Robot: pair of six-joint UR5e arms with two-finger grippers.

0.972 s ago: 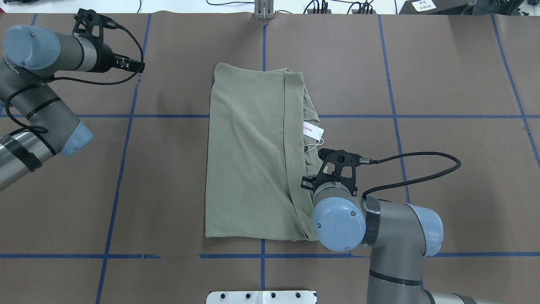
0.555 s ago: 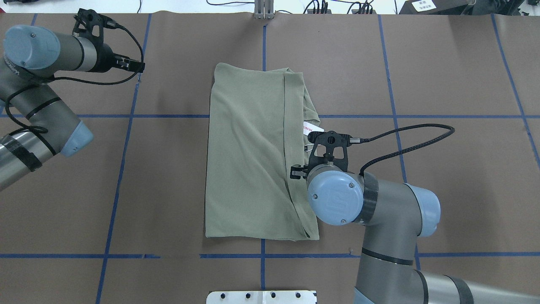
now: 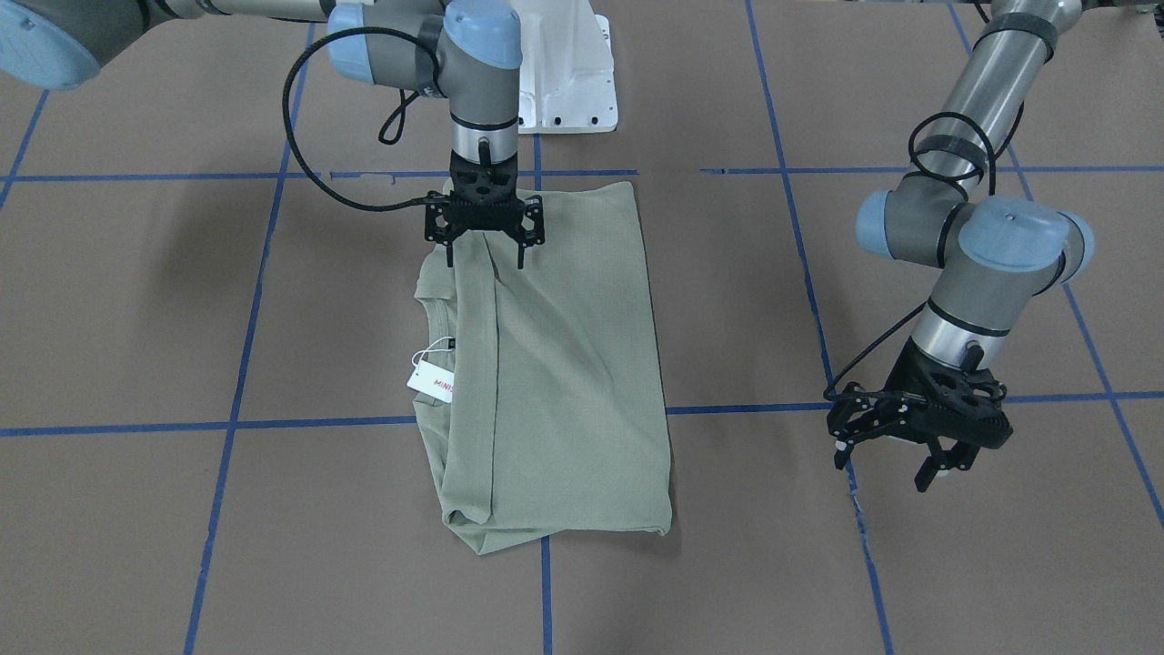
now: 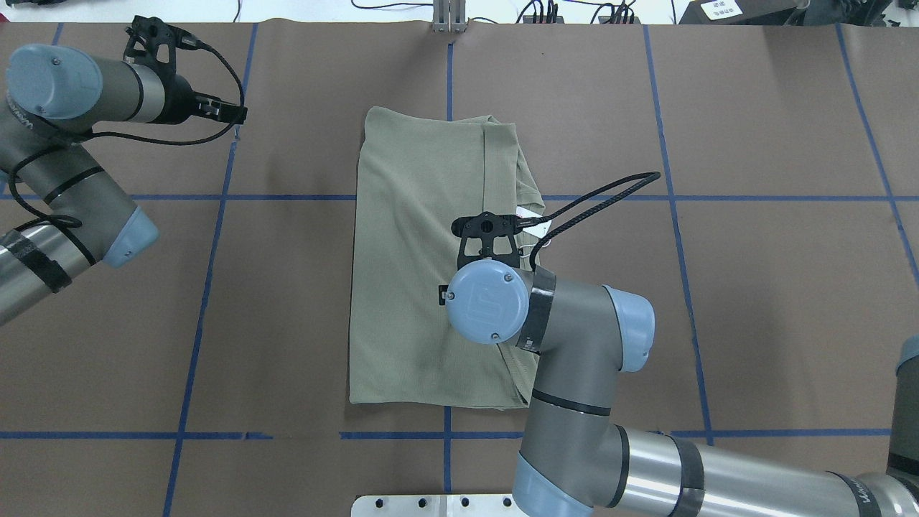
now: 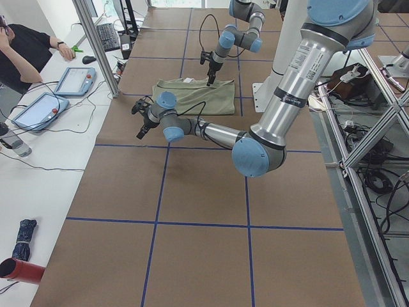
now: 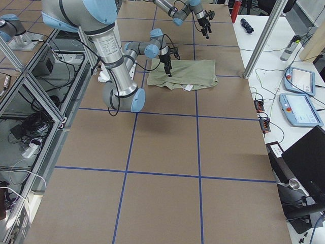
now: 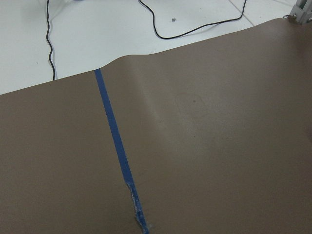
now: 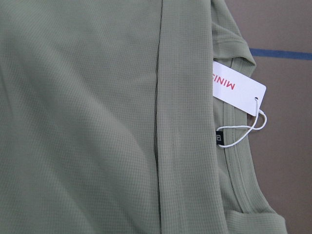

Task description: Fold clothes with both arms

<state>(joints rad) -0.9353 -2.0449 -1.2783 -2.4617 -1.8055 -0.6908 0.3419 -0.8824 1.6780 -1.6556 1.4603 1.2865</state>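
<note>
The sage-green shirt [image 4: 416, 251] lies folded into a long rectangle at the table's middle, also seen in the front view [image 3: 564, 364] and filling the right wrist view [image 8: 97, 122]. Its white hang tag [image 3: 432, 382] sticks out at the neck side [image 8: 239, 87]. My right gripper [image 3: 485, 247] is open and points straight down over the shirt's end nearest the robot, fingers straddling the folded flap's edge and holding nothing. In the overhead view its wrist hides it. My left gripper [image 3: 896, 459] is open and empty, low over bare table far to the shirt's side [image 4: 233, 113].
The white pedestal base [image 3: 568, 82] stands just behind the shirt. Blue tape lines [image 7: 117, 146] grid the brown table cover. An operator [image 5: 25, 51] sits at a white side table with tablets, beyond the far edge.
My right arm has swung from the shirt's right edge inward, over the shirt's middle. The shirt and the left arm have not moved.
</note>
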